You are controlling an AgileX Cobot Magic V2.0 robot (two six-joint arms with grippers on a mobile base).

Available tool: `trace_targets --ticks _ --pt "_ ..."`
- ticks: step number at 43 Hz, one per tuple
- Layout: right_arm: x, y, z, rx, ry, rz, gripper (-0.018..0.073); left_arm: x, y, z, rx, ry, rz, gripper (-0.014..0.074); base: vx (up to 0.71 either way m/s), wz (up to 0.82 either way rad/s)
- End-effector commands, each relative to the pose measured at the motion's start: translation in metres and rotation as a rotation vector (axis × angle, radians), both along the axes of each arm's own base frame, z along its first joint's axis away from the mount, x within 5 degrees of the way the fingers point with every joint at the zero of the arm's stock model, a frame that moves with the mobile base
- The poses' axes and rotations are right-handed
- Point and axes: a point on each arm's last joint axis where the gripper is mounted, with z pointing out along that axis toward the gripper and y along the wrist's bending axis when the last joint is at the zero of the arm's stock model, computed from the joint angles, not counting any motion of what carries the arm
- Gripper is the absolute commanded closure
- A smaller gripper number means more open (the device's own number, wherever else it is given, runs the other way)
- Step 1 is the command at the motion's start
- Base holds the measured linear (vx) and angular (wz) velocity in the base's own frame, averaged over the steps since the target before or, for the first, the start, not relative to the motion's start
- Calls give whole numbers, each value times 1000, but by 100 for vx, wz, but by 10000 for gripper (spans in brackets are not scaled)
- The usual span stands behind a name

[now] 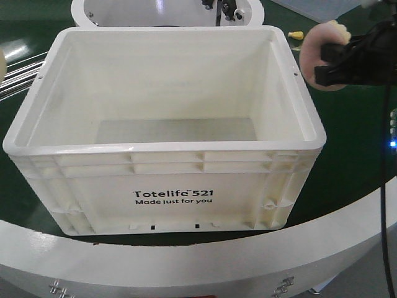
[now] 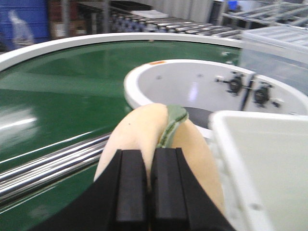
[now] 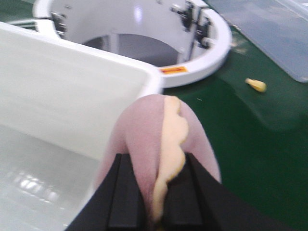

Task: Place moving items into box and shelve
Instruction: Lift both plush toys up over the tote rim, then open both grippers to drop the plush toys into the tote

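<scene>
Tan lump (image 2: pixel 139 130), pinched in the left jaws, is beside the left wall of the white tote (image 1: pixel 93 186); the pinkish lump (image 3: pixel 139 125), clamped in the right jaws, sits just outside its right rim, both probably staged for dropping in. The front view shows the tote empty.

My black right tool (image 3: pixel 156 192) holds a pink lump (image 3: pixel 139 130) with a wavy yellow seam; my black left tool (image 2: pixel 149 187), a tan lump (image 2: pixel 137 130) seamed green. White box (image 1: pixel 93 186), black lettering; green counter (image 1: pixel 347 155).

Front overview; wrist views share box (image 1: pixel 167 148)
</scene>
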Motion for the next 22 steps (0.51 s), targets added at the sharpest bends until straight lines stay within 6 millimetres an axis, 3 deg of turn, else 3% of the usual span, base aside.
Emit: trace_targets --ticks 1,11,22 --pt "-6 14 24 42 -138 22 564 -3 -12 23 -7 -147 -51 605 0 0" --pt "-11 45 20 37 -144 133 564 -7 -37 24 33 -167 -180 605 0 0" --pt "-8 59 12 46 -111 168 561 -9 -50 23 22 -161 -247 605 0 0"
